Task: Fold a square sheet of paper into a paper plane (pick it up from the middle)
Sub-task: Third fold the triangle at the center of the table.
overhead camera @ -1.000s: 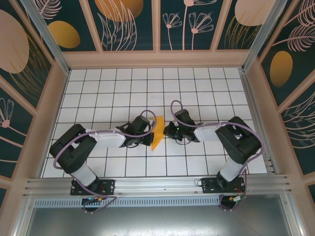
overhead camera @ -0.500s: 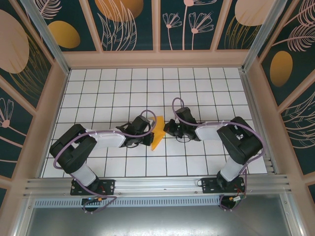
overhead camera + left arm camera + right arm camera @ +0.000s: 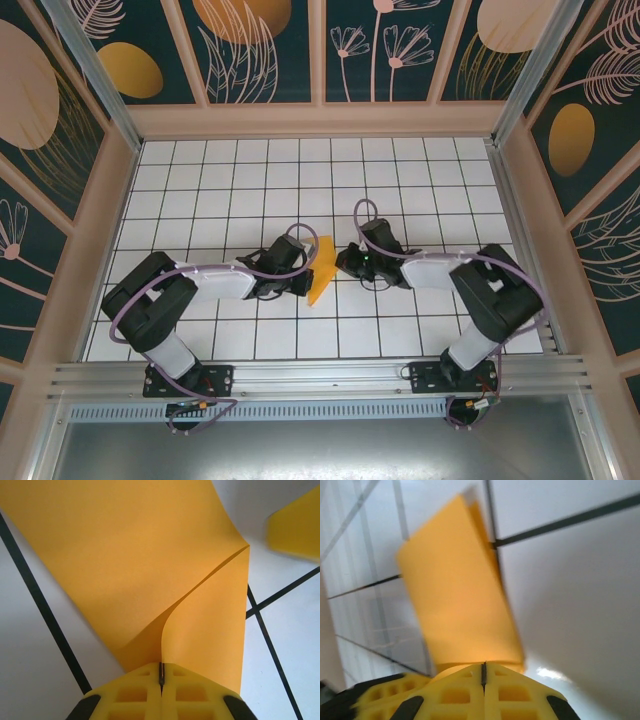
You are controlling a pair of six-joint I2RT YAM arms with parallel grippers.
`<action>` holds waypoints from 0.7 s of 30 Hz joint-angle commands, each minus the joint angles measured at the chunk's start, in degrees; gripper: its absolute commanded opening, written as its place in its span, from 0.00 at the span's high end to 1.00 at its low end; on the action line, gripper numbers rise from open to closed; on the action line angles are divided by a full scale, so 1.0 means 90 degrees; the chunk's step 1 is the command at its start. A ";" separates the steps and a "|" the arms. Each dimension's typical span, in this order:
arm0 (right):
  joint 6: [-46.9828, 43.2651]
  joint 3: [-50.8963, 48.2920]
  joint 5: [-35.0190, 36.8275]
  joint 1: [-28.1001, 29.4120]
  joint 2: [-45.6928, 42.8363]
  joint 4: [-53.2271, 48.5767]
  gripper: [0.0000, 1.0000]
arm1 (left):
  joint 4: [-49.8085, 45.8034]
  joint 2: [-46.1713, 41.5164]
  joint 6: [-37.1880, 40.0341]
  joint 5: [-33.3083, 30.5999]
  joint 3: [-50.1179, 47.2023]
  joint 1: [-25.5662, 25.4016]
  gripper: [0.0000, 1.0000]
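Observation:
The square sheet of paper [image 3: 321,268] is folded into a slim orange-yellow paper plane shape. It lies at mid-table, its pointed tip toward me. My left gripper [image 3: 304,274] reaches it from the left. In the left wrist view this gripper [image 3: 161,669] is shut on the paper [image 3: 150,555], and a curved flap edge runs into the slit between the jaws. My right gripper [image 3: 344,264] is at the paper's right side. In the right wrist view its jaws [image 3: 483,666] are shut, with the paper [image 3: 457,600] just beyond the tips and nothing in the slit.
White tiled table [image 3: 220,180] with dark grid lines, walled on three sides by printed panels [image 3: 250,50]. Both arms lie low across the near middle. A metal rail [image 3: 320,380] runs along the near edge.
The right arm has shifted slightly to the right, its gripper easing back from the paper. The left arm and the paper have stayed where they were.

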 commanded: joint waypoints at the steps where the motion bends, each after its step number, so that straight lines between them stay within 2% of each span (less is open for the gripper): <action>1: 0.0335 -0.0419 -0.0033 0.0241 -0.0642 0.0361 1.00 | -0.0223 0.0291 0.0009 -0.0023 0.0002 -0.0010 0.95; 5: 0.1021 -0.1005 0.0103 0.0887 -0.0815 0.1169 1.00 | -0.0236 0.0350 0.0012 -0.0081 0.0064 -0.0015 0.96; 9: 0.1318 -0.1123 0.0050 0.1327 -0.0444 0.1800 1.00 | -0.0211 0.0377 0.0037 0.0006 0.0101 -0.0011 0.96; 21: 0.1438 -0.0945 -0.0493 0.1383 0.0403 0.2380 1.00 | -0.0213 0.0378 0.0050 0.0026 0.0109 -0.0015 0.96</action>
